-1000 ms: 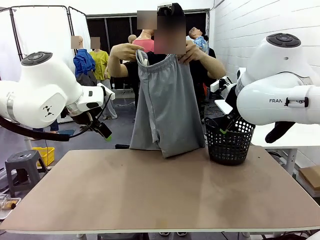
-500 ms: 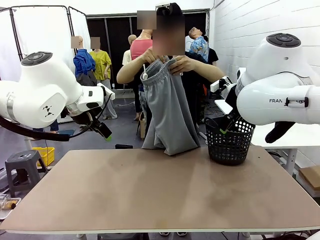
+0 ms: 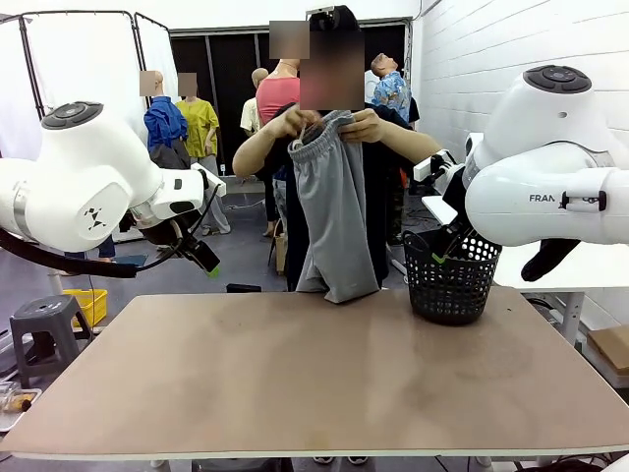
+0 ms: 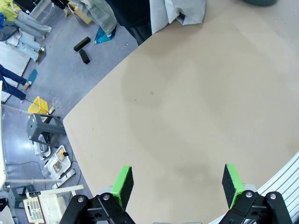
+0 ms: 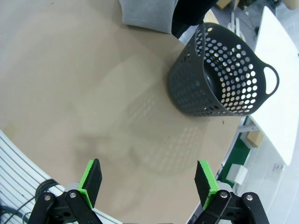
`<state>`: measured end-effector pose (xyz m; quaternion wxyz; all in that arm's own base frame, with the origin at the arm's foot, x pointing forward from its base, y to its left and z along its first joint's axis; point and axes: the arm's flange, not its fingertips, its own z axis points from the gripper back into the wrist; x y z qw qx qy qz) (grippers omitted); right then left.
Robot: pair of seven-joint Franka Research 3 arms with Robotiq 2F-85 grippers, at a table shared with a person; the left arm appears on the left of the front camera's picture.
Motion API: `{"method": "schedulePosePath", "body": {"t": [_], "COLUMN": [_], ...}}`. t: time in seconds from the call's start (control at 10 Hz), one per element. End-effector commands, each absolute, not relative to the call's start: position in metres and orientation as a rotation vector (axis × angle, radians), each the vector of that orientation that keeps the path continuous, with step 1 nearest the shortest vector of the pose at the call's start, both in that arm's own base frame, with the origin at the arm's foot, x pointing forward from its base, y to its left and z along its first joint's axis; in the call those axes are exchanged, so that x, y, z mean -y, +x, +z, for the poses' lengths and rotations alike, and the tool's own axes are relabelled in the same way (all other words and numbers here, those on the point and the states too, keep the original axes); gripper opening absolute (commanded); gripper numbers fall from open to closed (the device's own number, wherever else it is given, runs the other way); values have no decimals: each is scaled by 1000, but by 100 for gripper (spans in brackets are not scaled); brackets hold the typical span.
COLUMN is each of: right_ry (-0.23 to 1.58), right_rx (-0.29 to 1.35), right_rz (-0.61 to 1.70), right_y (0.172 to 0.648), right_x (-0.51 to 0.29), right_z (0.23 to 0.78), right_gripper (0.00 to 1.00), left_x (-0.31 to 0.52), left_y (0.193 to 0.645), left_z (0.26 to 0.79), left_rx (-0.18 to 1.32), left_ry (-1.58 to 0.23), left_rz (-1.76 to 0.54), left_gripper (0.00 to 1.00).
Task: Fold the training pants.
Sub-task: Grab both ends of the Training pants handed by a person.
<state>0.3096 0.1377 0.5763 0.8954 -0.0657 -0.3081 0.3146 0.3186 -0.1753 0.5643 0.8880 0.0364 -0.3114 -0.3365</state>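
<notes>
Step in hand, as I read it: pants doubled lengthwise in mid-air, not yet laid down. Person at far side of the surface (image 3: 314, 383) holds the training pants (image 3: 334, 216) up by the waistband. The person's hands (image 3: 362, 126) are bunched close together, so the cloth hangs as one narrow grey strip. Hem end hangs just left of the basket (image 3: 452, 280), at the surface's far edge; can't tell if it touches.

Robot's L hand (image 4: 177, 186): green pads spread wide, nothing btw them. It's raised off the surface, well left of the basket. R hand (image 5: 148, 182): also spread wide and empty. It's up off the surface, near the basket, looking down past its rim. Neither is anywhere near the cloth.

Next move (a guess): pants come down flat on the bare patch left of the basket, waistband at one end and hems at the other, then get folded across. That calls for:
- enough room that the cloth doesn't drape onto the basket;
- smoothing, since soft jersey will prob. slump and crease as it lands;
- if the robot joins in, low pinches on thin edges right at the surface, w/ both hands working together.

Can't say who makes the fold.
</notes>
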Motion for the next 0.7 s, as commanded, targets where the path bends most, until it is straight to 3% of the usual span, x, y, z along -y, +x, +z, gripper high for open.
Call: {"method": "schedulePosePath", "body": {"t": [0.0,0.6], "right_ry": [-140,-140], "right_rx": [638,638], "right_rz": [657,657], "right_y": [311,311], "right_x": [-137,-137], "right_z": [574,574], "right_gripper": [100,100], "left_x": [175,175], "left_y": [319,319], "left_z": [563,563], "left_rx": [655,655], "left_ry": [78,78], "left_rz": [-700,-700], "left_gripper": [100,100]}}
